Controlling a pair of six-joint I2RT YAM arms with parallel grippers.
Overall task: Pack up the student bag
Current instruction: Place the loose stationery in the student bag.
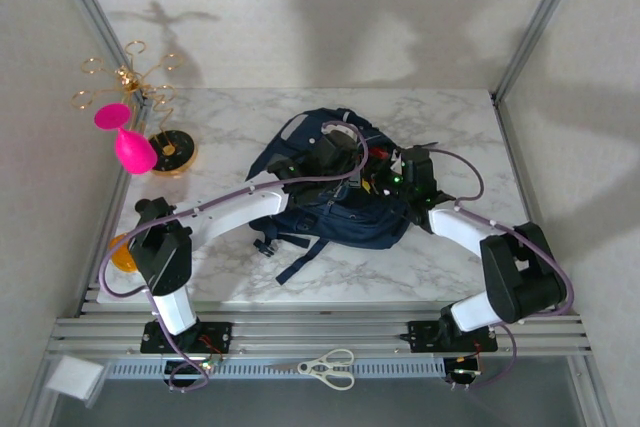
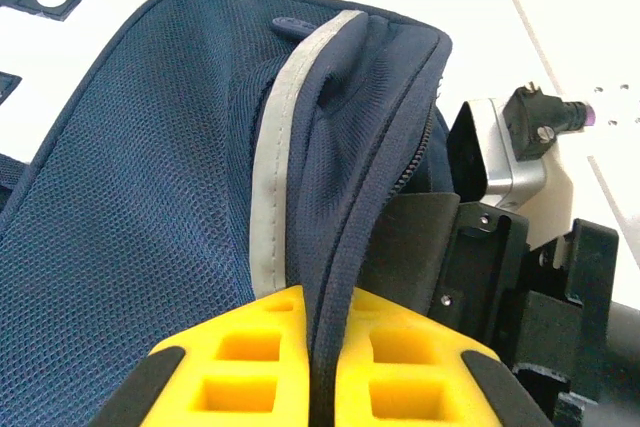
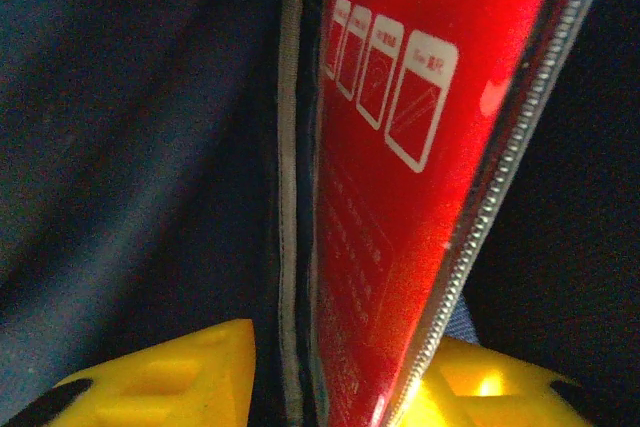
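Overhead: the student bag (image 1: 345, 212) lay crumpled at the centre of the marble tabletop (image 1: 450, 137), dark straps trailing toward the lower edge, both arms bent in over its upper side. That view gave the layout but hid the fingers of both hands. Upper left of the frame held a gold wire rack (image 1: 128, 82) with a pink goblet (image 1: 126, 142) hung on it; a pair of scissors (image 1: 330, 368) lay on the rail at bottom centre. Left wrist view: the left hand (image 2: 320, 352) was closed, its yellow fingers (image 2: 240, 362) pinching a raised fold of navy mesh along the zip edge, beside the pale grey stripe (image 2: 285, 137); the body of the other arm stood at right of that frame, close against the bag's opening. Right wrist view, dim and inside navy fabric: a flat red packet (image 3: 400, 197) in a clear zip sleeve stood on edge between the fingers of the right hand (image 3: 340, 382). Those fingers were parted, the left-of-frame one clear of the packet; contact on the other side could not be told.
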